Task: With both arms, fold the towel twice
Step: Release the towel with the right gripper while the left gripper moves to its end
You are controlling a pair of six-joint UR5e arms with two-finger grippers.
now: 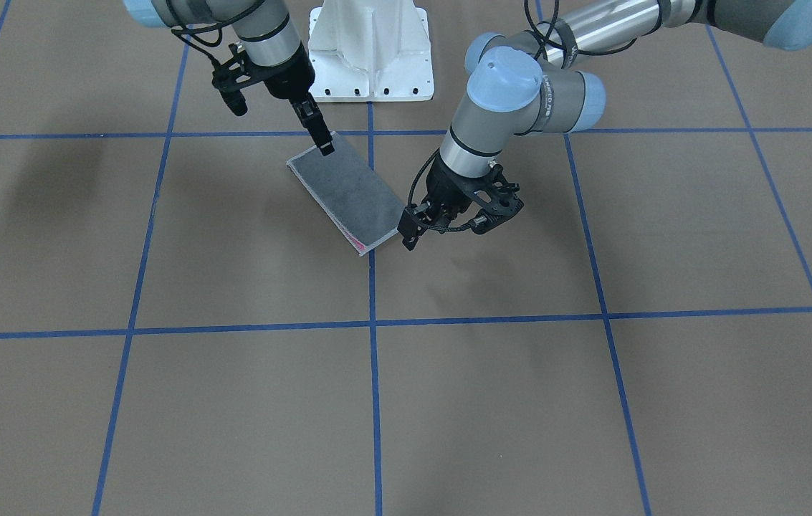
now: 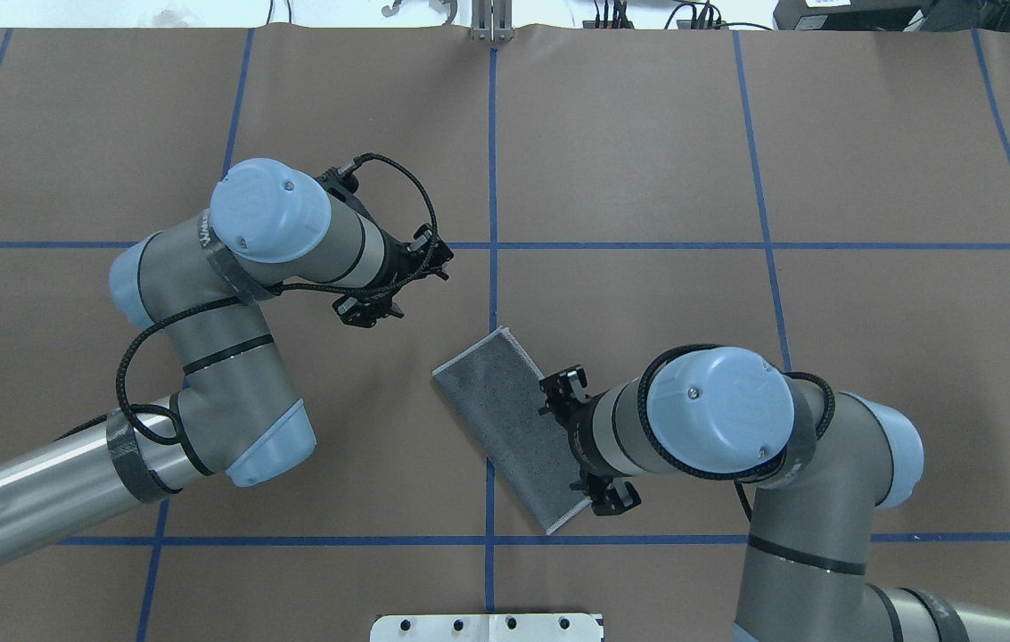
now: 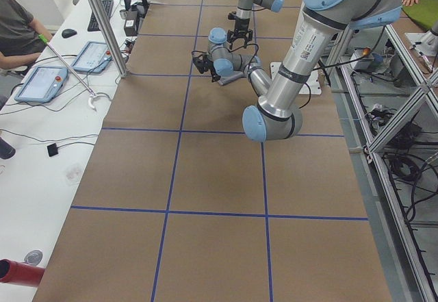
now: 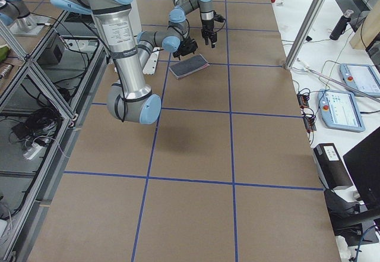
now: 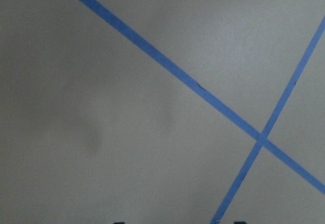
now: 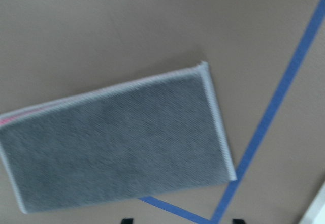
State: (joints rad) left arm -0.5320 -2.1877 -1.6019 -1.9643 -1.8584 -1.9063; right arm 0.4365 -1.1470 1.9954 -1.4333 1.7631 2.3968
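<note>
Towel [image 2: 505, 428] folded once, lying 11-to-5 overhead. Right gripper [image 1: 325, 143] above it, left gripper [image 1: 411, 233] at its 10 o'clock — both spread wide, empty. Short-end corners to be pinched level, edges matched.

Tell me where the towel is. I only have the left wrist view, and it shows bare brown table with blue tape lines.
Observer: The towel lies flat on the table, off to one side of the left gripper and outside its camera's frame.
Operator: Folded at all?
Observer: Once, judging by its shape. It is a narrow rectangle, grey face up, with pink showing at one edge.
Operator: Is the right arm holding it?
Observer: No. The right gripper hangs over the towel, and its fingers are apart with nothing between them.
</note>
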